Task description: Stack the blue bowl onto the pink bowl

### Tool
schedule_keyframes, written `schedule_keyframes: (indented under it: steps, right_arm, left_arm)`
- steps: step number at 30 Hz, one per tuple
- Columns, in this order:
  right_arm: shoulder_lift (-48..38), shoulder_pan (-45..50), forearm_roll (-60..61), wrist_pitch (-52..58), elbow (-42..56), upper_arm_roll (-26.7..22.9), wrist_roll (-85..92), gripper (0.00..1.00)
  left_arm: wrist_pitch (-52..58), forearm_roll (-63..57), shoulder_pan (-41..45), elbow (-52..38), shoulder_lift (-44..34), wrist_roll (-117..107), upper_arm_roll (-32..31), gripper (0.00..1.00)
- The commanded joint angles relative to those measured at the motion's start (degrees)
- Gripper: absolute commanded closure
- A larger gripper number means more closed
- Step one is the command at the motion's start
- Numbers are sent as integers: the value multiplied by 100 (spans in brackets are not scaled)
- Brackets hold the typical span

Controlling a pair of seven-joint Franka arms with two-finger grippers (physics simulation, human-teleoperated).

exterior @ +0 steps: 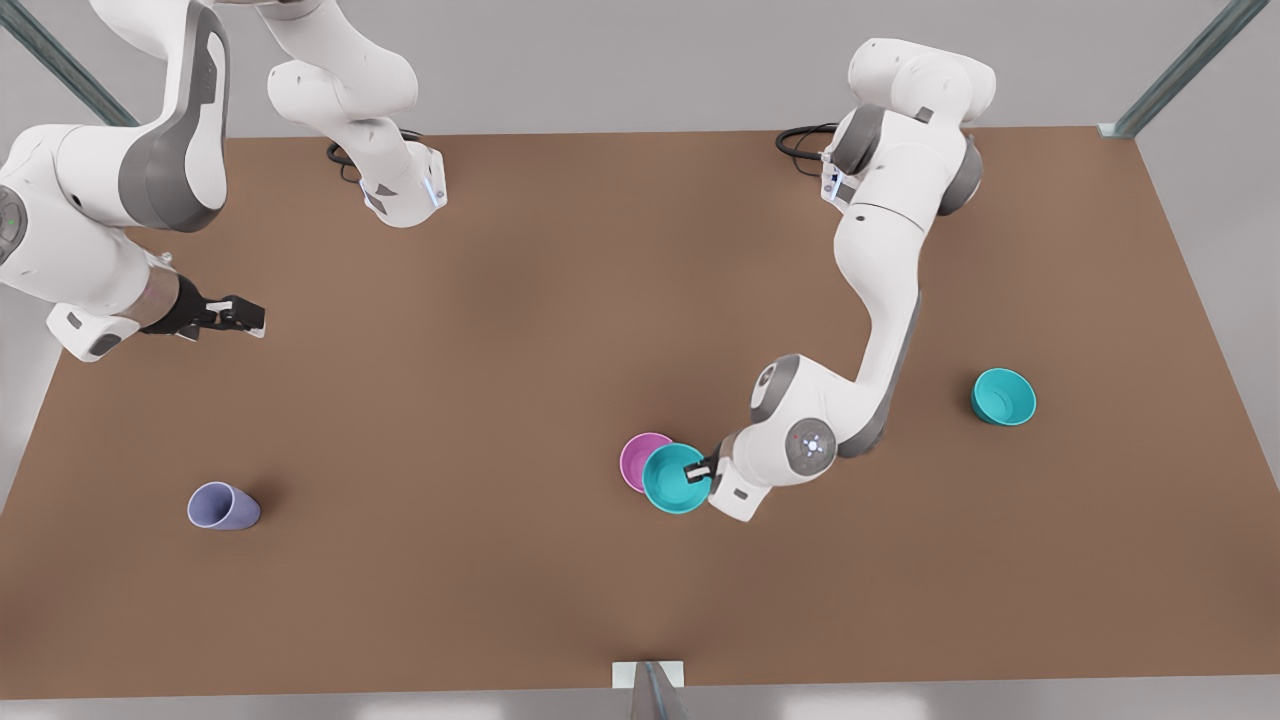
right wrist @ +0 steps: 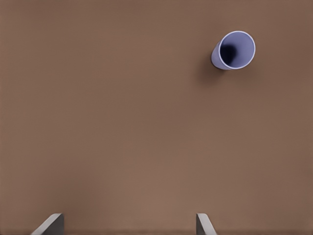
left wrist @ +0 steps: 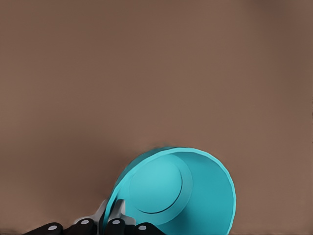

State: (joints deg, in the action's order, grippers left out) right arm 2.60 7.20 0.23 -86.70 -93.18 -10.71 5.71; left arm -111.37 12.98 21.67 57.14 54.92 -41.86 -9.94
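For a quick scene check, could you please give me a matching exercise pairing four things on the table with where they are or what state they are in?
Things:
1. blue bowl
2. pink bowl
3. lavender cup
4. second turquoise bowl

Places or states:
A. alone at the front view's left
B. gripped at the rim by the left gripper
C. alone at the front view's right
D. partly overlapped by the held bowl

The right gripper waits open over the table's left side.

Pairs: 1-B, 2-D, 3-A, 4-C
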Motion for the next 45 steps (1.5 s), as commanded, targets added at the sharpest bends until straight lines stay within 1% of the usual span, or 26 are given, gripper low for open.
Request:
schedule_keyframes:
  steps: [1, 2, 8, 20, 29, 30, 31, 32, 34, 35, 36, 37, 39, 41, 42, 43, 44, 45]
  right_arm:
    - [-5, 62, 4, 4, 2, -10, 79, 0]
    - [-5, 62, 4, -5, 2, -10, 79, 0]
    - [-5, 62, 4, -5, -7, -10, 79, 0]
    - [4, 62, 4, -5, -7, -10, 79, 0]
    - [4, 62, 4, -5, -7, -10, 79, 0]
    - [4, 62, 4, -5, -7, -10, 79, 0]
    - [12, 62, 4, -5, -7, -10, 79, 0]
    - [21, 62, 4, -5, -7, -10, 79, 0]
    - [21, 62, 4, -5, -7, -10, 79, 0]
    - [21, 62, 4, -5, -7, -10, 79, 0]
    - [21, 62, 4, -5, -7, -10, 79, 0]
    - [21, 62, 4, -5, -7, -10, 79, 0]
    - [21, 62, 4, -5, -7, -10, 79, 0]
    - [21, 62, 4, -5, -7, -10, 79, 0]
    - [21, 62, 4, -5, -7, -10, 79, 0]
    - [21, 62, 4, -5, -7, -10, 79, 0]
    - [21, 62, 4, -5, -7, -10, 79, 0]
    - [21, 62, 4, -5, -7, -10, 79, 0]
  left_arm:
    - [-60, 65, 100, 16, -8, -1289, -34, 79]
    - [-60, 47, 215, 77, -8, -1298, -25, 79]
    - [54, -14, 250, 377, -8, -1280, -25, 79]
    - [28, 21, 250, 403, -17, -1377, -69, 79]
    - [-209, 12, 250, 412, -8, -1342, -113, 79]
    - [-209, 12, 250, 412, -8, -1333, -113, 70]
    - [-209, 12, 250, 403, -8, -1324, -113, 18]
    - [-201, 3, 250, 421, -8, -1193, -113, 0]
    - [-122, -6, 215, 429, -17, -1148, -113, 0]
    - [905, -593, 5, 438, -245, -807, -78, 0]
    - [2073, -980, -601, 438, -763, -25, -87, 0]
    - [2980, -1956, -769, 429, -1352, 178, -87, 0]
    - [3525, -2018, -1059, 386, -1976, 1134, -69, 0]
    - [4175, -2036, -1323, 377, -2662, 2858, -69, 0]
    - [4326, -2141, -1350, 376, -2987, 3325, -78, 0]
    - [3958, -2124, -1341, 1068, -3575, 3396, 36, 0]
    - [3176, -2010, -1035, 2071, -4269, 3395, 545, 0]
    - [3016, -1676, -849, 2319, -4473, 3413, 994, 0]
